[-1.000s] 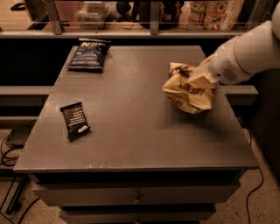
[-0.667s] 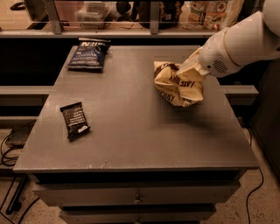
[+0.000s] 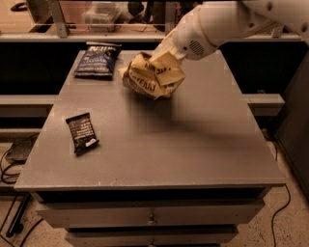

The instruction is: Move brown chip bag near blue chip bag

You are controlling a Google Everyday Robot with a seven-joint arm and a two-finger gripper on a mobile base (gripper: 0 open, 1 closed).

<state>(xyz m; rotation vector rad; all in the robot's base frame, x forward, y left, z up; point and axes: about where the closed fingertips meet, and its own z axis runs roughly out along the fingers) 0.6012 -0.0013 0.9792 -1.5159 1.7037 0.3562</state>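
The brown chip bag (image 3: 152,76) is a crumpled tan-yellow bag held over the far middle of the grey table (image 3: 193,140). My gripper (image 3: 164,57) comes in from the upper right on a white arm and is shut on the bag's top, its fingers mostly hidden by the bag. The blue chip bag (image 3: 98,60) lies flat at the table's far left corner, a short gap to the left of the brown bag.
A small black snack-bar wrapper (image 3: 81,132) lies on the table's left front part. A shelf with containers (image 3: 104,12) runs behind the table. Cables (image 3: 9,164) lie on the floor at left. Drawers (image 3: 152,217) sit below the tabletop.
The arm has carried the brown chip bag from the table's right side leftward and toward the far edge, closer to the blue chip bag. The blue bag and black wrapper have not moved.
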